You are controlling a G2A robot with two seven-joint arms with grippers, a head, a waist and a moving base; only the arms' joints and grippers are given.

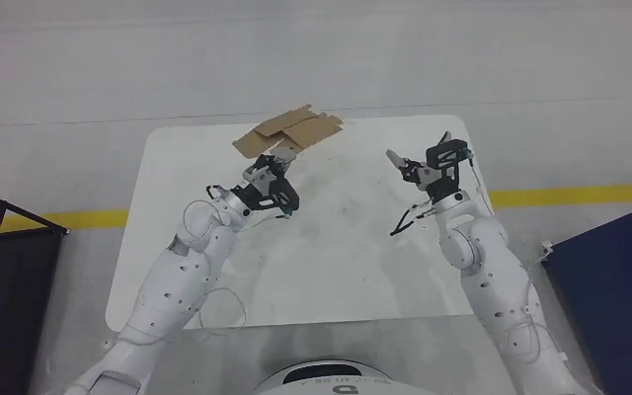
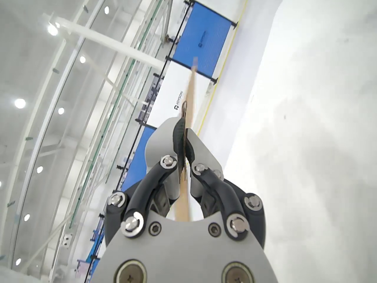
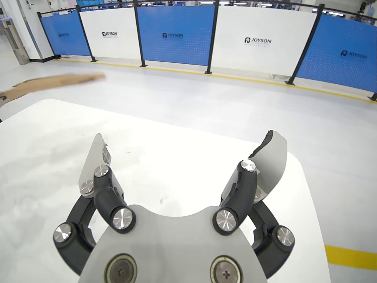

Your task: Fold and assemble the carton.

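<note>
Brown and unfolded, the flat cardboard carton point(image 1: 288, 131) is held over the far edge of the white table point(image 1: 346, 257), pinched by the left gripper point(image 2: 184, 136) fingers. The right gripper point(image 3: 188, 148) hangs well apart, fingers spread and empty. Folding looks barely begun, so nearly all the assembly is left.

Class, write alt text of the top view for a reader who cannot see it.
The left gripper is shut on a flat brown carton at the far edge of a white table. The right gripper is open and empty above the table's right side.
</note>
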